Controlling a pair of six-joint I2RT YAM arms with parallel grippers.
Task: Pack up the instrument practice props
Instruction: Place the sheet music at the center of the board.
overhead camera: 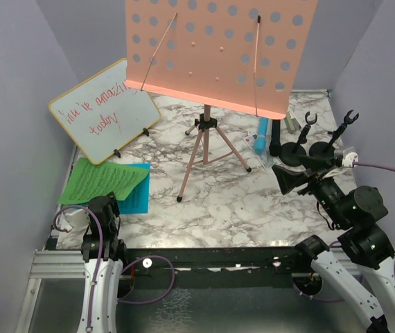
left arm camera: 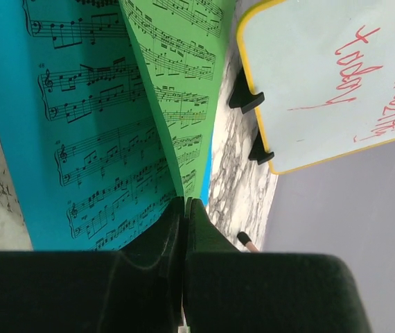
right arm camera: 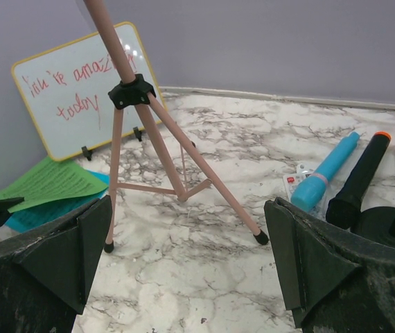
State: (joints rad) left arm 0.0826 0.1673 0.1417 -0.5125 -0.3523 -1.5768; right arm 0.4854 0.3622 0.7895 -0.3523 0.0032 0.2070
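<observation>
The pink tripod music holder (overhead camera: 204,139) stands mid-table with its perforated tray (overhead camera: 218,48) up; its legs show in the right wrist view (right arm camera: 156,139). The green music sheet (overhead camera: 100,182) lies over the blue music sheet (overhead camera: 136,198) at the left. My left gripper (left arm camera: 185,201) is shut on the near edge of the green sheet (left arm camera: 183,76), beside the blue sheet (left arm camera: 86,118). My right gripper (right arm camera: 187,243) is open and empty, facing the tripod. The blue microphone (right arm camera: 326,173) and black microphone (right arm camera: 360,177) lie at the right, by two black mic holders (overhead camera: 308,142).
The yellow-framed whiteboard (overhead camera: 104,107) with red writing leans at the back left; it also shows in the left wrist view (left arm camera: 336,76). A small grey block (overhead camera: 291,123) lies at the back right. Purple walls close in both sides and the back.
</observation>
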